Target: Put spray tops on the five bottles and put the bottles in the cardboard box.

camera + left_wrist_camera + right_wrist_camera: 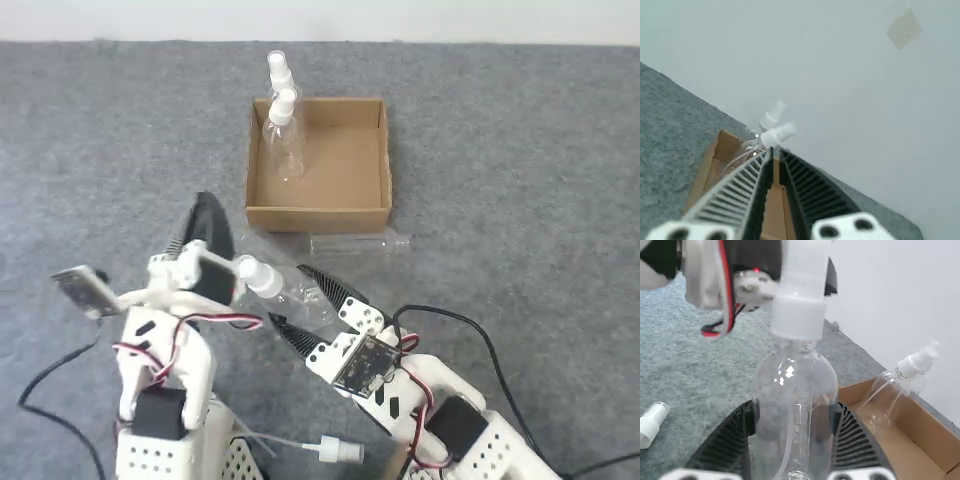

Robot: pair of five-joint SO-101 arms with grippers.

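Note:
My right gripper [305, 310] [792, 442] is shut on a clear bottle [300, 295] [792, 390] that carries a white spray top [255, 272] [800, 300]. It holds the bottle just above the carpet, in front of the cardboard box [375, 160] [905, 445]. My left gripper [207, 225] [772, 152] is shut with nothing in it; it points toward the box [715, 160], and its wrist is beside the held spray top. One topped bottle [283, 135] [890, 390] [775, 136] leans inside the box. Another topped bottle [279, 70] [772, 116] leans inside the box. A bottle without a top [360, 243] lies before the box.
A loose spray top [335, 450] lies on the grey carpet near the arm bases. Another small white top [650, 422] lies on the carpet beside the held bottle. Cables trail from both arms. Open carpet lies to the right and left of the box.

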